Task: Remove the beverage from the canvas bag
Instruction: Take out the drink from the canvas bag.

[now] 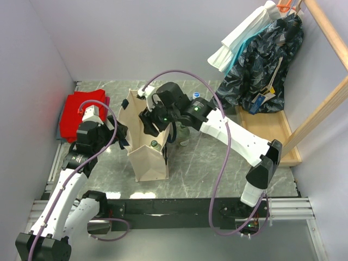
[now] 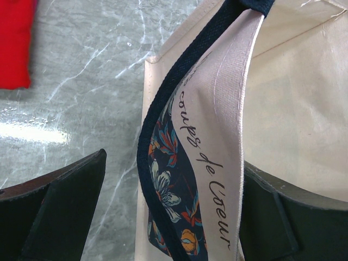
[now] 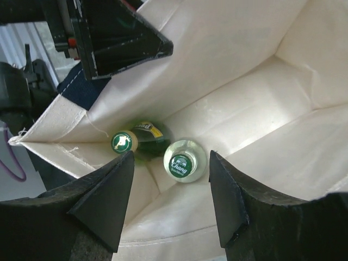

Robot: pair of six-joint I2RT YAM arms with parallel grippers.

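My right gripper [image 3: 171,157] hangs over the mouth of the canvas bag [image 1: 149,163], jaws apart with nothing between them. Straight below it, on the bag's floor, I see a clear bottle [image 3: 184,161] with a green cap standing upright. A green bottle [image 3: 136,140] tilts just beside it, toward the left-hand finger in the wrist view. My left gripper [image 2: 174,160] straddles the bag's wall at the navy strap [image 2: 163,109], not clamped, with a gap showing between one finger and the fabric

Cap [image 3: 181,165] — "Chang"; canvas bag [image 2: 217,125] — "de Cœur"
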